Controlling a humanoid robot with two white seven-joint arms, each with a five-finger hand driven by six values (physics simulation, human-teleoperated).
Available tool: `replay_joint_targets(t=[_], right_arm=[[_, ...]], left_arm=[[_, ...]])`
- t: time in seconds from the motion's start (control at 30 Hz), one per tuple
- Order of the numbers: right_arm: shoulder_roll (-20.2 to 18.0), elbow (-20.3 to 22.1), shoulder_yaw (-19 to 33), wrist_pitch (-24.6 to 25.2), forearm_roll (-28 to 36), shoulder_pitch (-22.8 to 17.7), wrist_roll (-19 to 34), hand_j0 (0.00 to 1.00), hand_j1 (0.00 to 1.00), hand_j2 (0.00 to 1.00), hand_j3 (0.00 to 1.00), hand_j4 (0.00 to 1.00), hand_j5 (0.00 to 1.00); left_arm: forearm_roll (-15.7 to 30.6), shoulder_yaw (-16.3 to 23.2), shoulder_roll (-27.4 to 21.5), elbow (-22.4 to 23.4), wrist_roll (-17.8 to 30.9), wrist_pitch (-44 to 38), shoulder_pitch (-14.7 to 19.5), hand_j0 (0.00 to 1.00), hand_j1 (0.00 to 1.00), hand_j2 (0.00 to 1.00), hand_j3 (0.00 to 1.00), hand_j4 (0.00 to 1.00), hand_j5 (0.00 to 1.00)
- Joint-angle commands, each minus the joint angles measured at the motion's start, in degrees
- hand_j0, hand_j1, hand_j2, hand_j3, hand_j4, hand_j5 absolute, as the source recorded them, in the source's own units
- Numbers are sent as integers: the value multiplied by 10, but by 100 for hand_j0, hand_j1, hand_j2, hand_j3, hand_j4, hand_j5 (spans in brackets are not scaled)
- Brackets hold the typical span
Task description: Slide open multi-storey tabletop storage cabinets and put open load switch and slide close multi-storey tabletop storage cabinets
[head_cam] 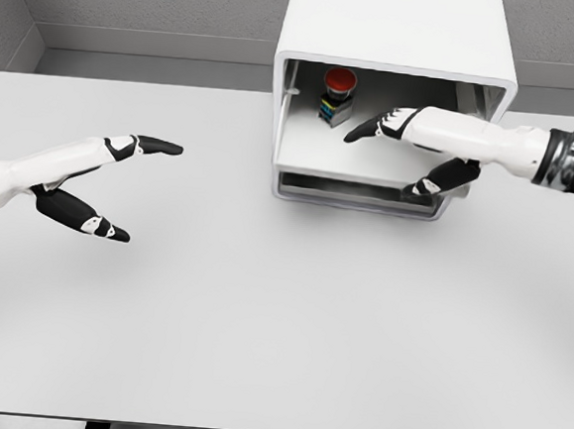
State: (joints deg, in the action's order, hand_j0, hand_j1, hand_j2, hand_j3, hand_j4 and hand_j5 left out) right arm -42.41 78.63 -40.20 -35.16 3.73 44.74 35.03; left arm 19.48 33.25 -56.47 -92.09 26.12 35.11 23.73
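While cabinet [391,94] holds switch [337,94], right hand [411,150] fingers spread, left hand [90,184] fingers wide.

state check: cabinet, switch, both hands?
storage cabinet: front open, inside visible.
load switch: upright inside the cabinet, at the back left; nothing touching it.
right hand: open, holds nothing, reaching into the cabinet opening.
left hand: open, holds nothing, over the table left of the cabinet.

One cabinet [398,44], one switch [337,94], one table [259,312], two robot hands: left [120,187], right [411,150].
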Motion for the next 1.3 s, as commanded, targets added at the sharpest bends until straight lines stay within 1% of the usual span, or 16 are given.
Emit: replay_joint_targets(t=[0.0,0.23,0.3,0.37,0.47,0.73,0.77,0.8,0.87,0.93,0.97,1.03,1.1,1.17,1.23,1.27], right_arm=[[7,-16,0,2,2,0,0,91,91,91,91,91,91],[27,-51,0,2,-6,16,0,91,91,91,91,91,91],[29,-71,0,2,-7,25,0,91,91,91,91,91,91],[51,-92,0,2,-21,32,0,91,91,91,91,91,91],[58,-111,0,2,-22,41,0,91,91,91,91,91,91],[64,-114,3,2,-21,56,0,91,91,91,91,91,91],[63,-109,3,2,-21,55,0,90,90,90,90,90,90],[57,-81,14,2,-18,51,0,89,89,89,89,89,89],[20,11,57,2,-12,21,0,89,89,89,89,89,89],[-14,91,57,2,10,8,0,89,89,89,89,89,89],[-27,119,57,2,21,-1,0,88,88,88,88,88,88],[-74,151,50,2,53,-4,0,88,88,88,88,88,88],[-98,168,42,2,57,-22,0,86,86,86,86,86,86],[-141,172,8,2,95,-27,0,79,79,79,79,79,79],[-174,173,-28,2,97,-27,0,77,77,77,77,77,77],[-201,173,-51,2,105,-28,0,77,77,77,77,77,77]], left_arm=[[4,0,0,0,0,-1,0,100,100,100,100,100,100],[4,0,0,3,0,-1,0,100,100,100,100,100,100],[4,0,0,4,0,-1,1,100,100,100,100,100,100],[4,0,0,5,0,-1,1,100,100,100,100,100,100],[0,-6,0,24,1,-1,4,100,100,100,100,100,100],[-3,-13,1,24,1,-1,1,100,100,100,100,100,100],[-14,-13,2,24,0,-1,1,100,100,100,100,100,100],[-18,-14,13,24,0,-1,2,100,100,100,100,100,100],[-19,-14,13,24,0,-1,2,100,100,100,100,100,100],[-19,-16,12,24,0,-1,1,100,100,100,100,100,100],[-19,-25,11,24,1,-1,-2,100,100,100,100,100,100],[-20,-25,11,24,1,-1,-2,100,100,100,100,100,100],[-20,-25,11,24,1,-1,-2,100,100,100,100,100,100],[-20,-25,11,25,1,-1,-2,100,100,100,100,100,100],[-20,-25,11,27,1,-1,-2,100,100,100,100,100,100],[-20,-25,11,30,1,-1,-2,100,100,100,100,100,100]])
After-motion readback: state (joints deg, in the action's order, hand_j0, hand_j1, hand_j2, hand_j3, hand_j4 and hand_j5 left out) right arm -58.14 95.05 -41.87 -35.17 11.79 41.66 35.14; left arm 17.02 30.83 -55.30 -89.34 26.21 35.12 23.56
